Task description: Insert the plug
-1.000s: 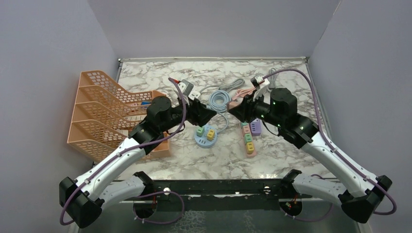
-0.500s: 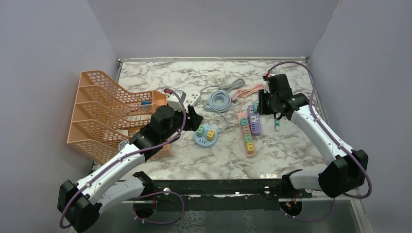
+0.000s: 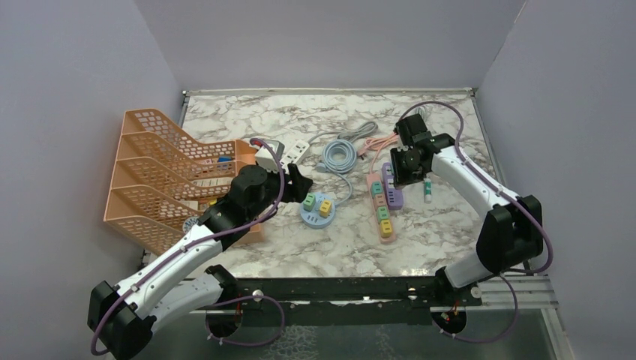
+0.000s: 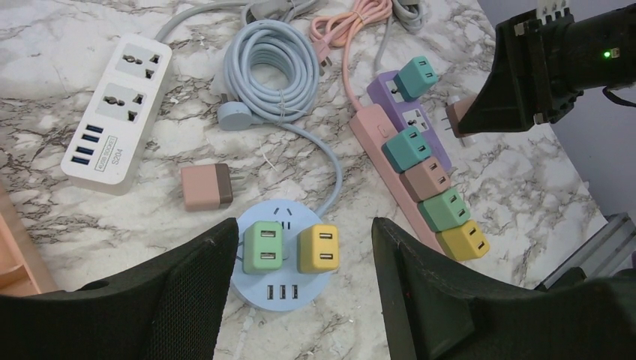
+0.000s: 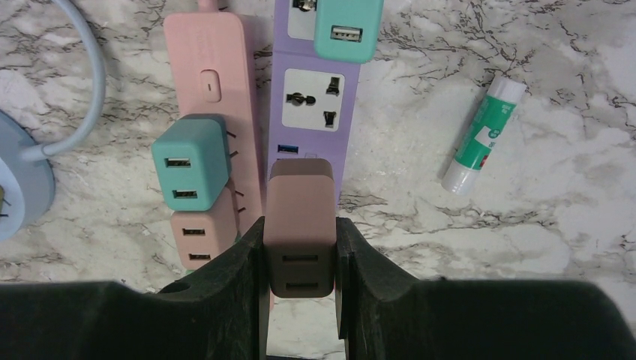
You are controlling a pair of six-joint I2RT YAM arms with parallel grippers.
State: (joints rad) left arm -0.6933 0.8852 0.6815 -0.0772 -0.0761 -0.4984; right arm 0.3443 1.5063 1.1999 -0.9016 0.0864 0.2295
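Dusty-brown boxy plastic charger plug (image 5: 300, 202): likely light, rigid, smooth-sided, so best gripped across the flat flanks. My right gripper (image 5: 300, 232) clamps it so, just over the purple plastic power strip (image 5: 311, 112). My left gripper (image 4: 304, 225) gapes wide, empty.

Right wrist view: the plug's (image 5: 300, 225) prongs face away and are unseen, so contact with the purple strip (image 5: 311, 97) can't be told here. The strip's near end is hidden behind the plug. Its far end is cut by the top edge, as is the teal charger (image 5: 347, 30). The pink strip's (image 5: 210, 67) near end is lost behind the fingers (image 5: 225, 285). The hub (image 5: 19, 187) is cut by the left edge.

Top view: the plug is hidden under the right gripper (image 3: 400, 174).

Left wrist view: only a corner of the tray (image 4: 15, 255) shows.
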